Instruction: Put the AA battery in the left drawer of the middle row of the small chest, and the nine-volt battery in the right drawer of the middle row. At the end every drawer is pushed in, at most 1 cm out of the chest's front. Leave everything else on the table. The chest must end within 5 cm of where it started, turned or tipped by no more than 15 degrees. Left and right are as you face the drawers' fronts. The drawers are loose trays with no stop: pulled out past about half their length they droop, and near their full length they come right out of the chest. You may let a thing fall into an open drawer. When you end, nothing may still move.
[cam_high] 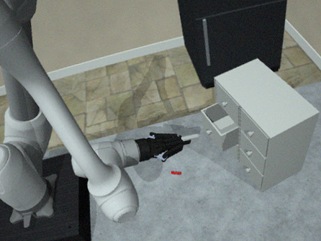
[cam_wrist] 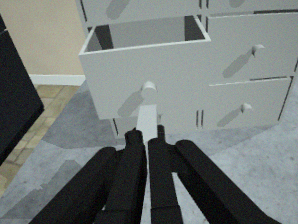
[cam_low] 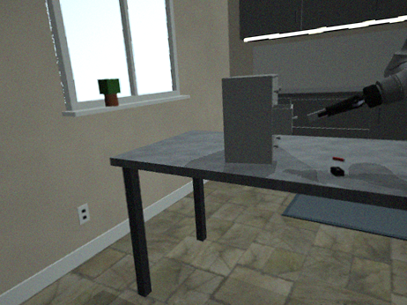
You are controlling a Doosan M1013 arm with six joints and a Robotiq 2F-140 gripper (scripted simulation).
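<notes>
Left of the chest (cam_high: 268,98), the red AA battery (cam_high: 176,173) lies on the table (cam_high: 199,227), well apart from the drawer fronts. The black nine-volt battery (cam_low: 337,170) lies just beside it, a little farther from the chest's front. Neither is in a drawer yet.

Between them and the chest, the gripper (cam_high: 191,136) is clenched on nothing. Its fingertips are pressed together and point straight at the knob (cam_wrist: 149,87) of the open drawer (cam_high: 210,122), the left one of the chest's middle row.

We see 3 risks from here:
1. A forward push would close this drawer with nothing in it, and it would have to be pulled open again for the AA battery.
2. The narrow tips may slip off the small knob and hit the panel off-centre, jamming the loose tray askew.
3. A hard push could slide or turn the chest.

The drawer looks empty in the wrist view, though its near end is hidden behind its own front panel. From above, the nine-volt battery does not show; it probably sits under the wrist. The chest's lower left drawer is screened by the open one, and how far the tips stand from the knob is hard to judge.
</notes>
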